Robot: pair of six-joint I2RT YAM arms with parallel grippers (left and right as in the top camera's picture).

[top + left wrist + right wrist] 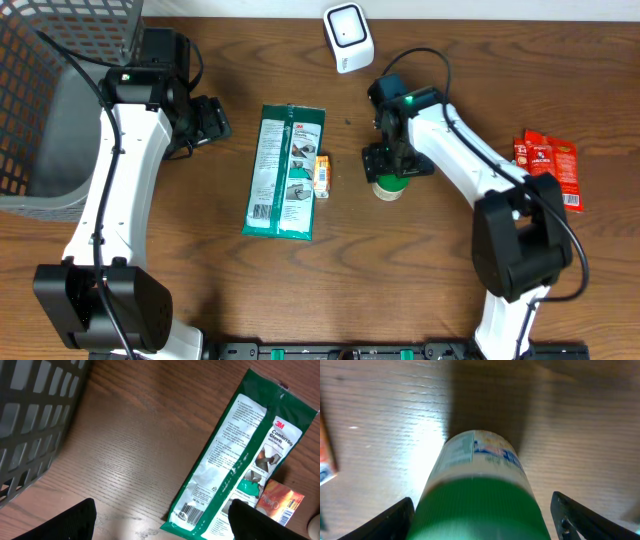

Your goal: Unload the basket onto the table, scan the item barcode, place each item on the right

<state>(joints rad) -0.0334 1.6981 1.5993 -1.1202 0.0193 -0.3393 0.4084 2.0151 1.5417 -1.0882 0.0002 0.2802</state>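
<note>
Evidently poised to grab it for scanning, the right gripper [392,165] straddles the upright bottle [480,475] with jaws spread, between pack [285,170] and snacks [548,165], nearer than the scanner [348,37]; the left gripper [212,120] hangs spread too.

right wrist cam | I see a green-capped bottle [480,485], cap toward me, label blurred | right gripper [482,510] fingers [390,520] flank cap, narrow gaps | wooden table [380,415] | orange packet [326,455] at left edge
</note>
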